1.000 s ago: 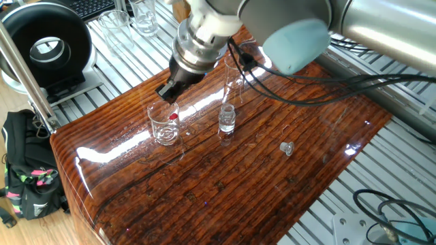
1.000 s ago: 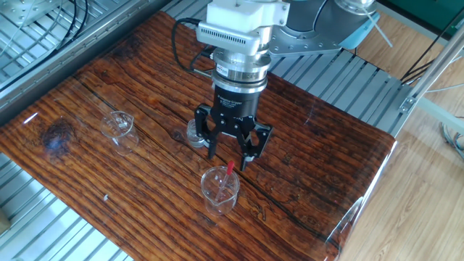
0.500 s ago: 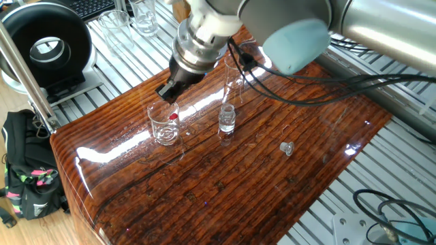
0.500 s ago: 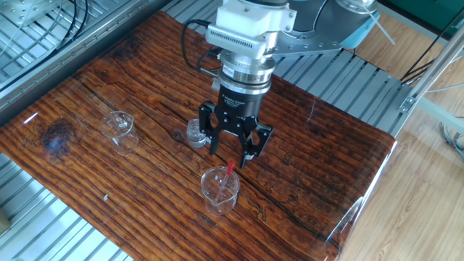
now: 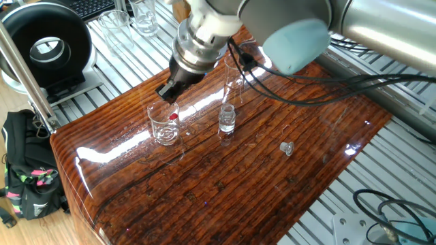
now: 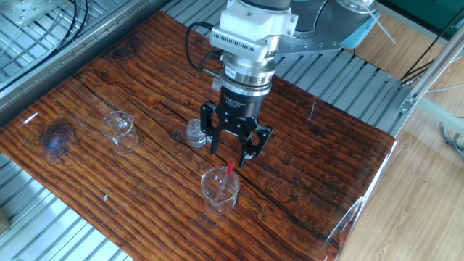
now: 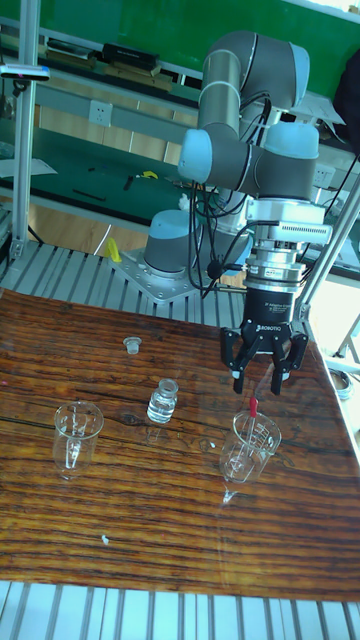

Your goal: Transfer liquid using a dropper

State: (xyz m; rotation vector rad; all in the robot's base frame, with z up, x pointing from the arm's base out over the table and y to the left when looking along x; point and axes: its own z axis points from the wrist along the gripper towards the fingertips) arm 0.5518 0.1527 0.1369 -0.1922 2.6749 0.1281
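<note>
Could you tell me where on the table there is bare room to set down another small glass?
The front strip of the table, nearer the camera than the left beaker, is bare apart from a tiny speck. It is crowded around the gripper, which hangs open over the beaker holding the dropper, with the vial and small cap nearby.

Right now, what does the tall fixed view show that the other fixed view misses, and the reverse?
The tall view shows more of the arm's base and the green wall behind. Only the other fixed view shows the table's right corner and the wooden floor beyond. Both show the open end effector above the beaker holding the red-tipped dropper, the small vial, and a second beaker.
</note>
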